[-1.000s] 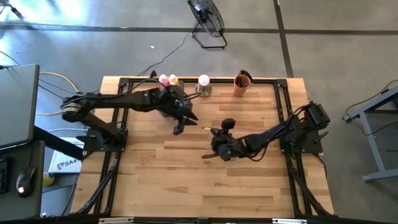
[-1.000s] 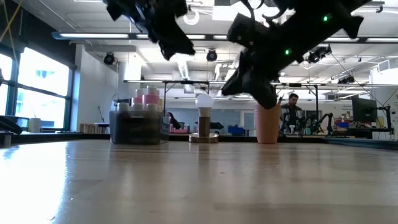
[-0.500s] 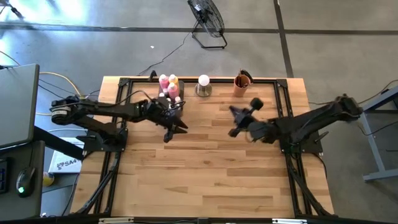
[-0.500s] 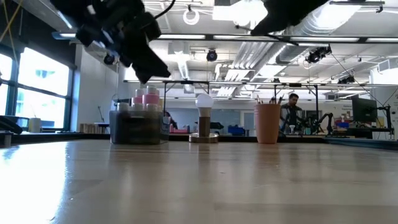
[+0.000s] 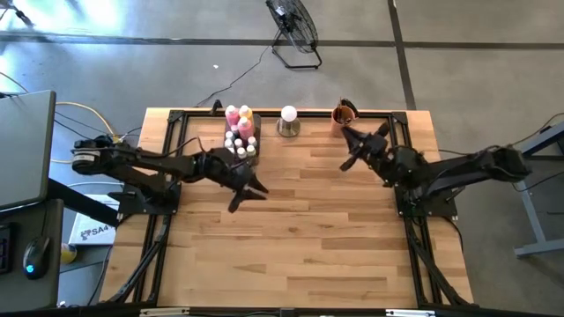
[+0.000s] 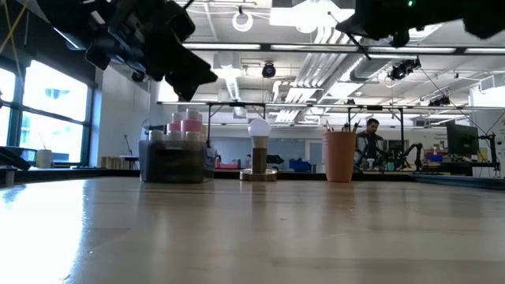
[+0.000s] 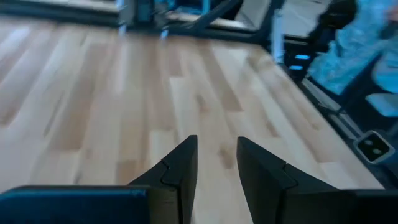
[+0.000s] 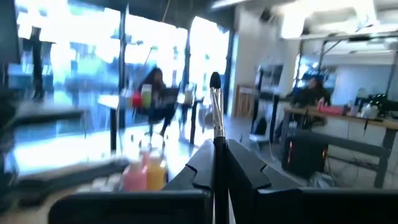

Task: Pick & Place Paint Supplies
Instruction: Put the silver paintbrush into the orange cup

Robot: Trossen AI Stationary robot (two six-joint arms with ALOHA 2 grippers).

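Brush delivery step underway, I'm judging: right end effector (image 5: pixel 351 148) pinching thin paintbrush (image 8: pixel 215 118) between pressed-together fingers, hovering near orange cup (image 5: pixel 343 116) at worktop's (image 5: pixel 291 238) 1 o'clock. Next move calling for lining brush over cup, then lowering. Left end effector (image 5: pixel 249 188) hanging partly spread, carrying nothing, at 5 o'clock of paint bottles (image 5: pixel 240 132) at 11 o'clock.

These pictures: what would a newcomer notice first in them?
First, the right gripper, raised near the orange cup at the table's far edge, shut on a thin paintbrush. Next, the paint bottles clustered at the far edge beside the white ball, with the left gripper open and empty nearby.
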